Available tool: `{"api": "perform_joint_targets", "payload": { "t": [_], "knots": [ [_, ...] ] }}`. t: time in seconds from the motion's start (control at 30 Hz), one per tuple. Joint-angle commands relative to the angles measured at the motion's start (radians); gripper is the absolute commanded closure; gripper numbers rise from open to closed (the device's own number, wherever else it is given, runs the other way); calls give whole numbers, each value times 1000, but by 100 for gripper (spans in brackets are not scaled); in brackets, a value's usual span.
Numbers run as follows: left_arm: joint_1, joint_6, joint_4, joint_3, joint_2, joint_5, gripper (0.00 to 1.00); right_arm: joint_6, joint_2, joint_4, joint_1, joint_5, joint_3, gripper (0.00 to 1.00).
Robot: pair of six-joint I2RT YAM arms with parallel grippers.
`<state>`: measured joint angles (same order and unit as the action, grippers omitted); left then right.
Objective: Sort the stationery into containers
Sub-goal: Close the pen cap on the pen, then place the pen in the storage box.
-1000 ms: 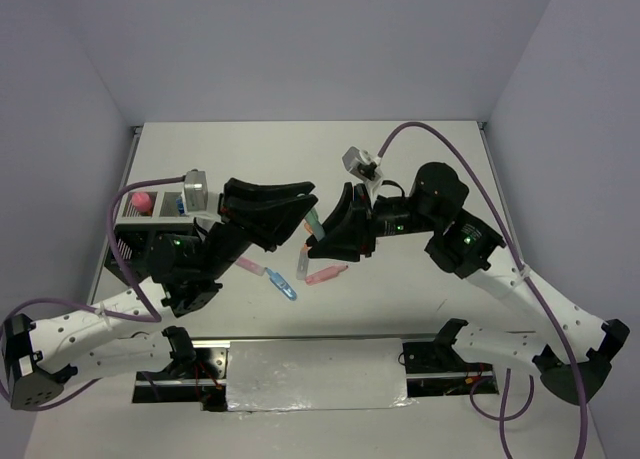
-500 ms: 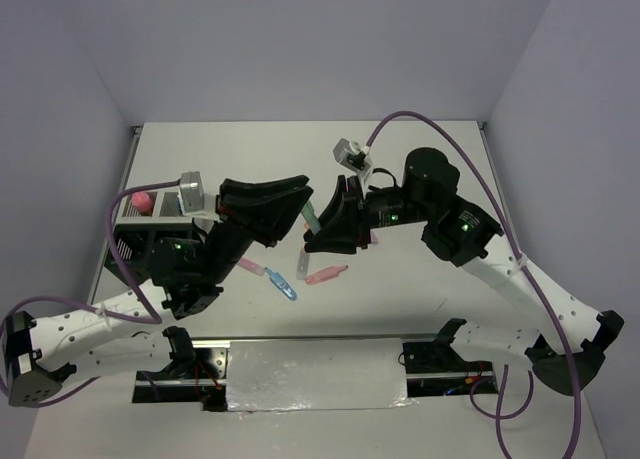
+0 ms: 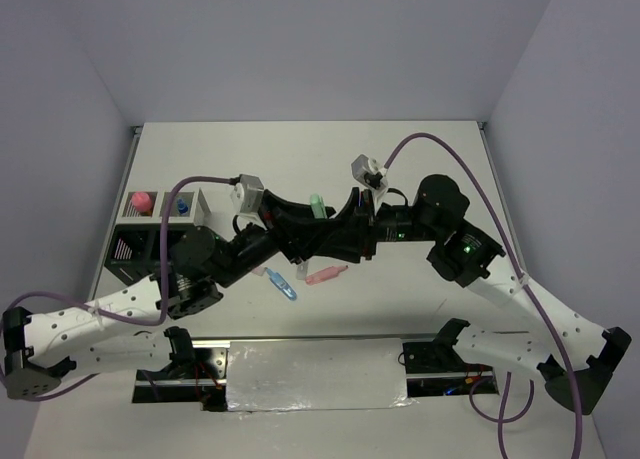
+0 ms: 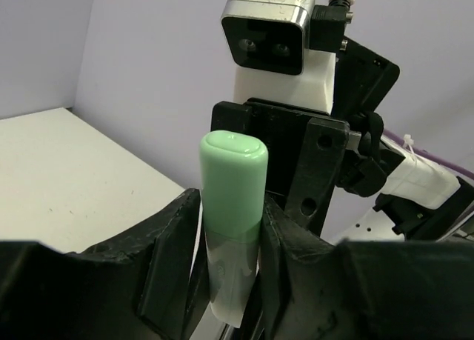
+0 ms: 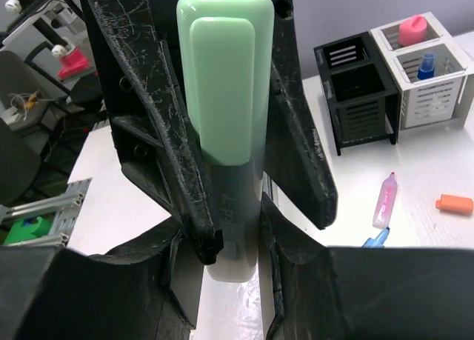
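Note:
A green highlighter [image 3: 318,206] is held upright in mid-air above the table's middle, its mint cap on top [image 4: 233,184] [image 5: 226,95]. My right gripper [image 5: 229,229] [image 3: 338,225] is shut on its pale lower barrel. My left gripper [image 4: 228,207] [image 3: 322,225] reaches in from the left and stands open, one finger close on each side of the cap. The containers [image 3: 128,247] [image 5: 363,107] stand at the table's left: two black slatted compartments, and two white ones that hold a pink-capped item [image 5: 412,30] and a blue-capped bottle [image 5: 427,64].
More stationery lies on the table under the arms: a pink pen [image 3: 327,275], a blue pen [image 3: 283,284] and a pale pen [image 3: 301,269]. The right wrist view shows a pink highlighter [image 5: 385,199] and an orange piece [image 5: 454,203] near the organizer.
The left gripper has lowered and turned a little and now straddles the green highlighter's cap. The right gripper keeps its hold and has lowered the highlighter slightly.

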<state>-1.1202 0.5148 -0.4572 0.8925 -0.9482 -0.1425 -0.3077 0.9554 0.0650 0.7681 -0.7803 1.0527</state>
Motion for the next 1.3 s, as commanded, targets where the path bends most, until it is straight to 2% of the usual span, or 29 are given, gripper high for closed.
{"api": "perform_joint_targets", "payload": {
  "t": [0.0,0.03,0.07,0.13,0.2,0.23,0.3,0.37,0.4,0.47,0.5,0.57,0.6,0.77,0.87,0.9,0.93,0.97,1.03,1.07,1.13,1.17,1.27],
  "knots": [
    [-6,-48,164,-6,6,24,53,19,-49,-183,7,7,12,100],
    [-6,-44,158,-12,17,24,69,19,-47,-180,7,4,10,100],
    [-6,-42,154,-20,22,20,75,19,-44,-180,8,-5,7,100],
    [-6,-42,155,-18,28,12,77,22,-38,-179,7,-13,-2,100],
    [-6,-55,176,0,26,4,85,27,-24,-172,7,-22,-14,100],
    [-6,-59,187,9,22,-2,100,30,-20,-166,5,-23,-16,100],
    [-6,-73,227,42,17,-34,100,39,-14,-166,5,-10,-37,98],
    [-6,-82,256,71,15,-113,100,48,-12,-178,5,4,-66,91],
    [-6,-88,278,83,15,-155,100,50,-14,-183,5,9,-77,66],
    [-6,-107,343,112,20,-234,100,67,-18,-174,2,53,-104,39],
    [-4,-127,368,120,25,-320,100,70,-20,-169,-3,70,-112,18],
    [-1,-150,443,146,37,-417,100,78,-17,-154,-33,108,-141,13],
    [5,-163,460,152,49,-519,100,73,-17,-159,-50,113,-158,7],
    [132,-157,623,151,107,-683,100,1,-50,-266,-200,61,-316,4],
    [255,-116,725,143,129,-807,100,5,-90,-262,-220,94,-370,4],
    [295,-55,773,148,118,-847,100,15,-99,-248,-219,108,-373,4],
    [395,-23,811,146,108,-906,100,22,-116,-229,-220,119,-384,4],
    [451,66,895,145,97,-926,100,24,-124,-226,-220,127,-391,4],
    [614,167,974,141,45,-948,100,18,-156,-241,-220,127,-427,4],
    [658,254,1029,141,23,-941,100,13,-168,-251,-220,124,-439,4],
    [762,324,1061,137,-49,-948,100,-1,-196,-270,-220,119,-474,3],
    [784,406,1084,135,-72,-957,100,-5,-202,-272,-220,118,-482,3],
    [820,438,1069,112,-129,-986,100,-16,-239,-272,-220,87,-511,4]
  ]
}}
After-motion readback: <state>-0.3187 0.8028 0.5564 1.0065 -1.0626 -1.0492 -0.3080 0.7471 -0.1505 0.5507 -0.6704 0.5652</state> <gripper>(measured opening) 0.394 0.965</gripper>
